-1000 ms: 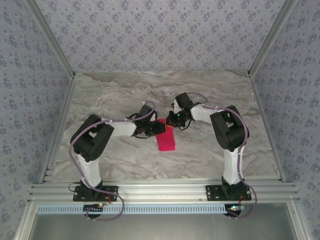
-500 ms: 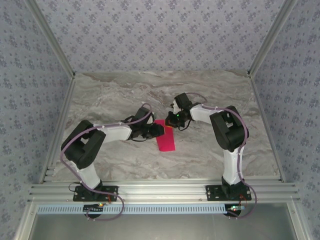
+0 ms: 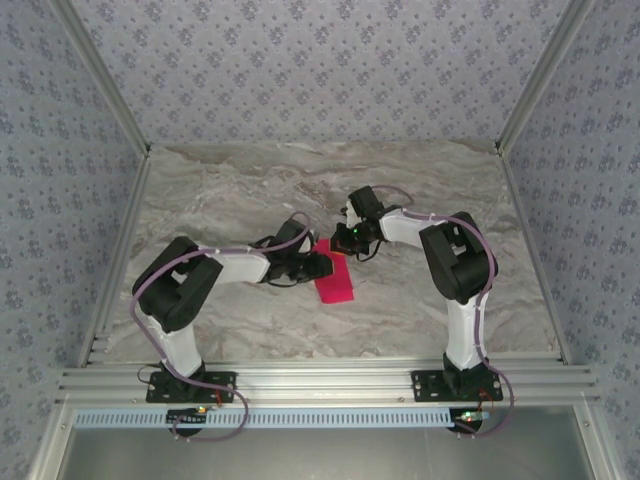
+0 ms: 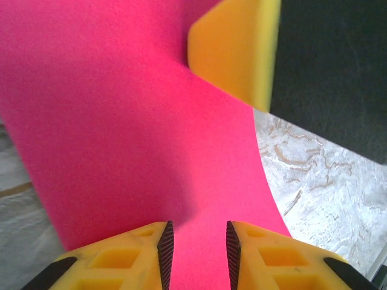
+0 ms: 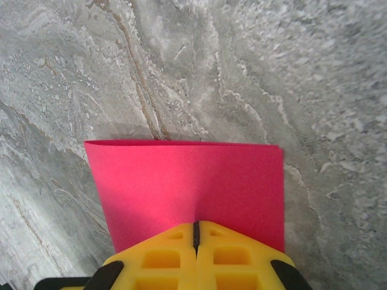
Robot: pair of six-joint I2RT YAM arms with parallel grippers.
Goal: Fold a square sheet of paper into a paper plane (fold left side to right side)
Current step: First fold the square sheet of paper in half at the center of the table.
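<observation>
The square sheet of paper (image 3: 336, 284) lies folded into a narrow magenta rectangle on the marble table; the paper plane is out of view. My left gripper (image 3: 318, 265) comes in from the left over the sheet's left part. In the left wrist view its jaws (image 4: 197, 241) stand open a little just above the pink paper (image 4: 121, 121), with nothing between them. My right gripper (image 3: 340, 243) is shut at the sheet's far end. In the right wrist view its closed tips (image 5: 196, 225) rest on the flat pink paper (image 5: 181, 181). One of the right gripper's yellow fingers (image 4: 236, 48) shows in the left wrist view.
The grey marble table (image 3: 250, 190) is bare around the paper. Patterned walls and aluminium rails (image 3: 120, 240) close it in on three sides. Both arm bases (image 3: 190, 385) sit at the near edge.
My left gripper has slid a little right and nearer, further onto the sheet, and its arm's elbow has shifted. The right arm has stayed put, and the paper's near end has swung a little right.
</observation>
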